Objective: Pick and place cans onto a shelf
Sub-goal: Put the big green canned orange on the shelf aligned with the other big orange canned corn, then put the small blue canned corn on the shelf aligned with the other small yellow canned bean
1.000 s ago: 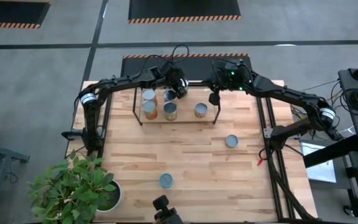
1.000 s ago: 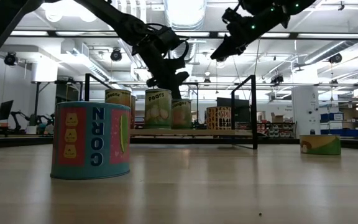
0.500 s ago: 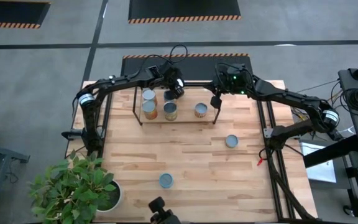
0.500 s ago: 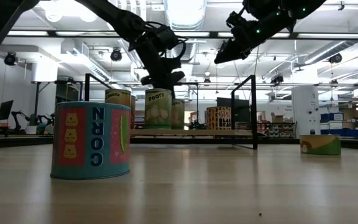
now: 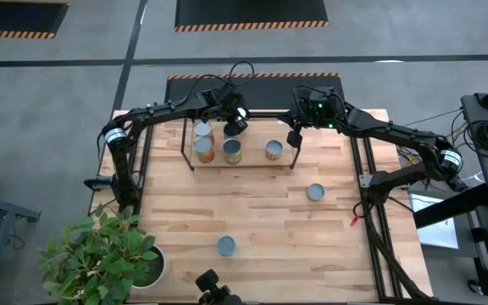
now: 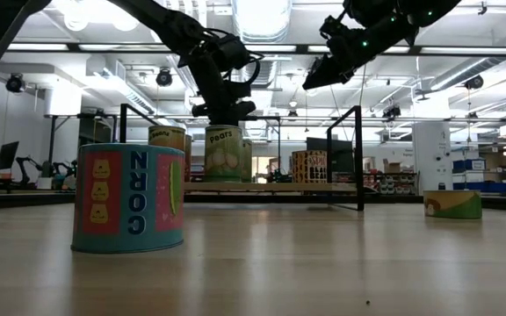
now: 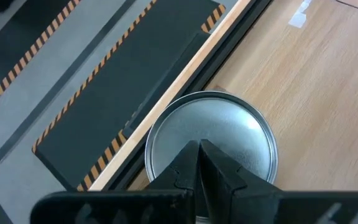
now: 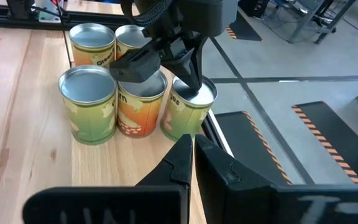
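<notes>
1. The light wooden plank tabletop (image 5: 252,216) carries everything, with a leafy green plant in a white pot (image 5: 108,258) at its near left corner.
2. The shelf (image 5: 240,161), a low rack of thin black rods with a pale wooden board, stands at the far middle of the tabletop.
3. The left arm's gripper (image 5: 235,124) hangs over the back row of the shelf; its dark fingers (image 7: 201,165) are pressed together into a point just above the silvery round top of one green-labelled can (image 7: 211,140), and hold nothing.
4. The right arm's gripper (image 5: 293,134) hovers above the right end post of the shelf, and its fingers (image 8: 194,158) are likewise closed on nothing.
5. Five cans cluster at the left half of the shelf: two in front (image 5: 204,148) (image 5: 232,151), two behind them and one more at the back under the left gripper.
6. A sixth can with a tan side (image 5: 273,150) stands alone farther right on the board, apart from the cluster.
7. A blue-grey-topped can (image 5: 315,192) sits on the bare tabletop to the right, in front of the shelf.
8. Another can, labelled "CORN" in blue and pink (image 6: 130,198), stands near the front edge of the tabletop.
</notes>
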Controlling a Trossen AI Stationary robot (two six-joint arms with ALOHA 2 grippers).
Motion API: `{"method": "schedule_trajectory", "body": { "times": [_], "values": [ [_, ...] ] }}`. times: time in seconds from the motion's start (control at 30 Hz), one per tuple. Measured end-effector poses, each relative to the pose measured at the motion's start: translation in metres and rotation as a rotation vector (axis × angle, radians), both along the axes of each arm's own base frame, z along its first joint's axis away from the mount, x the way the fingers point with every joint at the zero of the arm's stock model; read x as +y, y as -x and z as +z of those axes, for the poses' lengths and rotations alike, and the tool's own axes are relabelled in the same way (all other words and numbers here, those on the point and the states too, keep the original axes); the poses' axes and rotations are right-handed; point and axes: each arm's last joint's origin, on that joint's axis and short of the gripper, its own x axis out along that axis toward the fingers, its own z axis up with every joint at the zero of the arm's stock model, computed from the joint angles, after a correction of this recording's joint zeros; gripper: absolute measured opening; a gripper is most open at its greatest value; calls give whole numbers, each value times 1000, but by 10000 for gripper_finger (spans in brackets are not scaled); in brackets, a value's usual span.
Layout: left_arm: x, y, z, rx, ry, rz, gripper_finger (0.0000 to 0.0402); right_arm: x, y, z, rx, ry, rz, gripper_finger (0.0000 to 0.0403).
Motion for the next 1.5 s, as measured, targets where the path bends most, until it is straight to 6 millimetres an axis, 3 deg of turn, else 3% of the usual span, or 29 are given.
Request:
{"method": "schedule_trajectory", "body": {
  "times": [0.83,1.5],
  "values": [
    [-6,9,5,12,56,69,0,0,0,0,2,-1,0,9],
    [-8,11,17,-8,1,55,0,0,0,-1,2,-1,0,9]
  ]
}}
